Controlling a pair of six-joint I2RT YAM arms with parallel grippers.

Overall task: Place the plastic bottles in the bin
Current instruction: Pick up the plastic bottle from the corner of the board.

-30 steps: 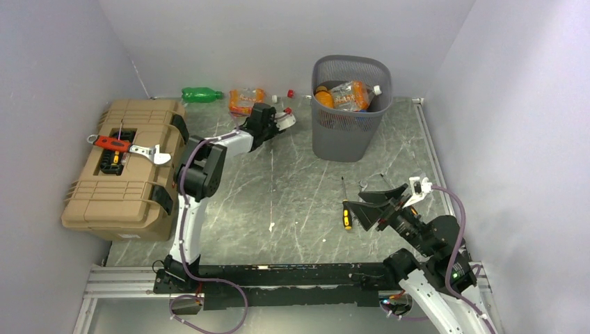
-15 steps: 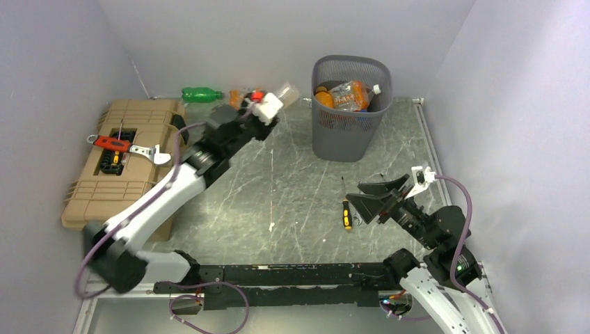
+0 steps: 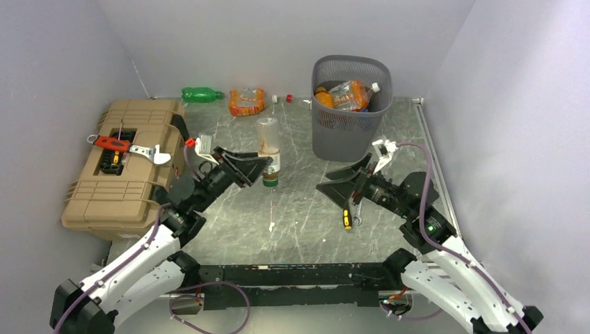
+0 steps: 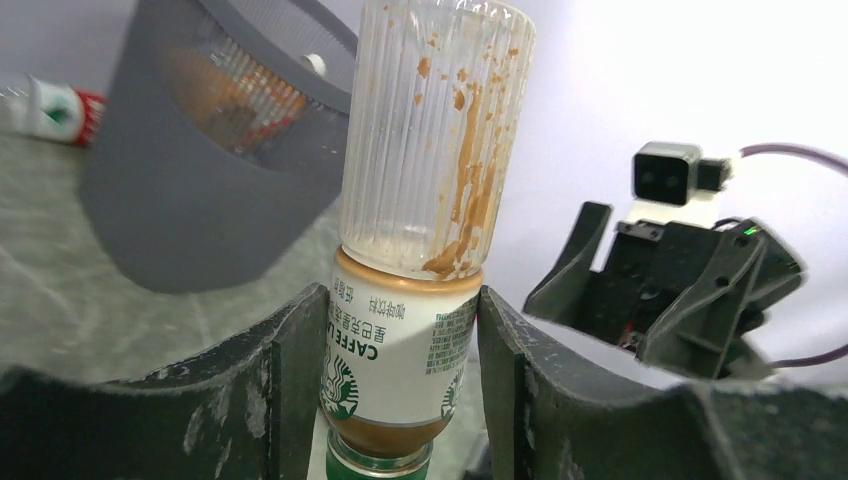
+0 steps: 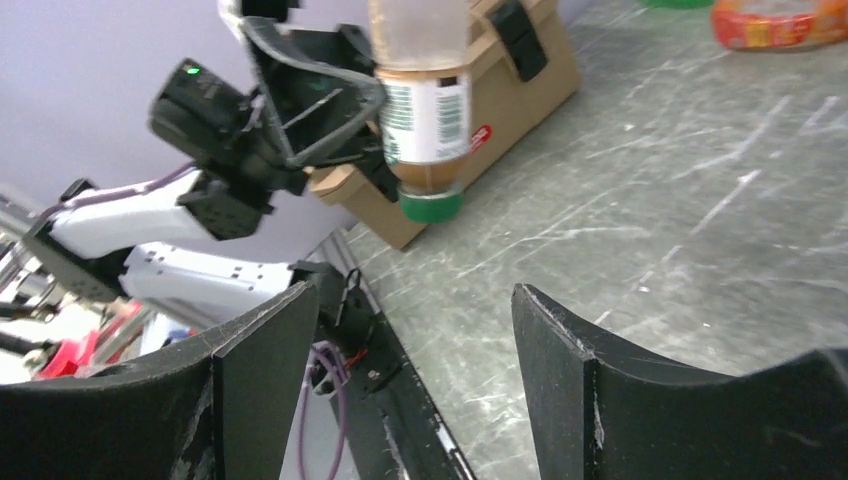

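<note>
The tan toolbox (image 3: 118, 177) sits on my left. A green bottle (image 3: 202, 93) and an orange bottle (image 3: 247, 101) lie by the back wall. My left gripper (image 3: 260, 168) squeezes a coffee bottle (image 3: 268, 142), cap down, up off the table. The bin (image 3: 348, 136) stands apart, bottles inside. My right gripper (image 3: 337, 182) is wide open, holding nothing.

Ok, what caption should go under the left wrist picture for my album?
The left pincer grips a coffee bottle upside down, with the grey bin behind.
</note>
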